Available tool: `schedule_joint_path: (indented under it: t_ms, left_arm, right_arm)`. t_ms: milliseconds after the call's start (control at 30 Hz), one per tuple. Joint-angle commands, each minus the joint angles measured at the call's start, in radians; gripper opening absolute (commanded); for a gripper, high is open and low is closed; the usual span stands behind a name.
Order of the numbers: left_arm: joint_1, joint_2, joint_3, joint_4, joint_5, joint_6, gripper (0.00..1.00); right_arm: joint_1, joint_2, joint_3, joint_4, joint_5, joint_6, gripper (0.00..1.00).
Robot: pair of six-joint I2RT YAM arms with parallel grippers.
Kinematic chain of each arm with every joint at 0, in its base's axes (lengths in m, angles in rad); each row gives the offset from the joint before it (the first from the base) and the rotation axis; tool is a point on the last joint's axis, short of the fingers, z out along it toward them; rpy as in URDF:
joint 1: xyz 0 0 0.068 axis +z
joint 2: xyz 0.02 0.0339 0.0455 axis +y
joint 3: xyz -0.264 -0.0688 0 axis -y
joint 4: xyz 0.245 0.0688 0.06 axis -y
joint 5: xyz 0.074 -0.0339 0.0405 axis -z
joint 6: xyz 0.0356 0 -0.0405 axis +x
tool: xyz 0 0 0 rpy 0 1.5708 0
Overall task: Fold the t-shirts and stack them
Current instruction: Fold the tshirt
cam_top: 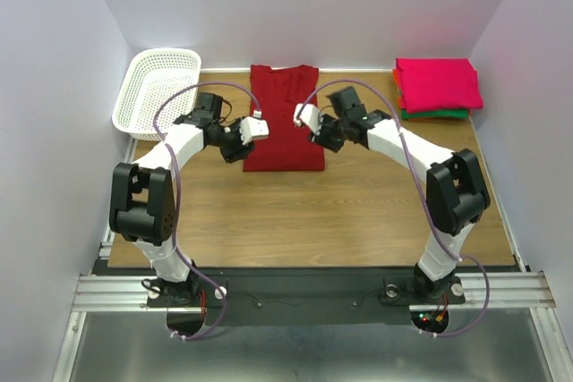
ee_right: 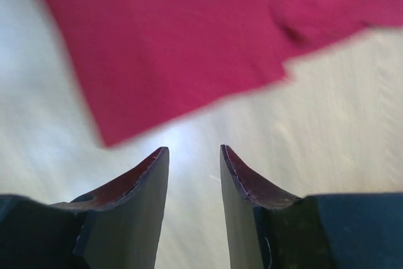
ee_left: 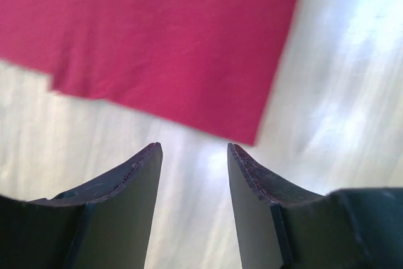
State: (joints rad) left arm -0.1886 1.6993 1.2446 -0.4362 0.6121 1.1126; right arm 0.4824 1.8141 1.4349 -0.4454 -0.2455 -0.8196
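Observation:
The large crimson t-shirt [cam_top: 284,118] lies flat at the back middle of the table, spread out and unfolded. My left gripper [cam_top: 236,149] hovers at its near left edge, open and empty. In the left wrist view the gripper [ee_left: 192,149] is over bare table, just short of a corner of the shirt [ee_left: 164,36]. My right gripper [cam_top: 323,138] hovers at the shirt's right edge, open and empty. The right wrist view shows the gripper [ee_right: 192,150] over table, with the shirt [ee_right: 189,36] just ahead. A folded stack sits at the back right: pink [cam_top: 439,82] on top, then orange [cam_top: 397,87] and green [cam_top: 434,114].
A white lattice basket [cam_top: 154,87] stands at the back left corner. The wooden table [cam_top: 304,216] is walled in on three sides. The arm bases sit on a metal rail [cam_top: 295,291] at the near edge.

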Motion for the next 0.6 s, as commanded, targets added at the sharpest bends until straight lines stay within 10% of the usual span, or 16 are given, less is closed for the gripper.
schedule_joint_path:
  t_ms: [0, 400, 567]
  left_arm:
    - [-0.034, -0.016, -0.109, 0.049, 0.012, 0.026, 0.58]
    - [-0.091, 0.079, -0.152, 0.155, -0.074, -0.023, 0.60]
    - [-0.095, 0.109, -0.126, 0.139, -0.078, -0.023, 0.45]
  right_arm:
    - [0.067, 0.037, -0.074, 0.016, -0.066, 0.043, 0.44]
    - [0.097, 0.169, -0.073, 0.074, -0.049, 0.059, 0.44]
    - [0.099, 0.178, -0.125, 0.085, -0.029, 0.048, 0.40]
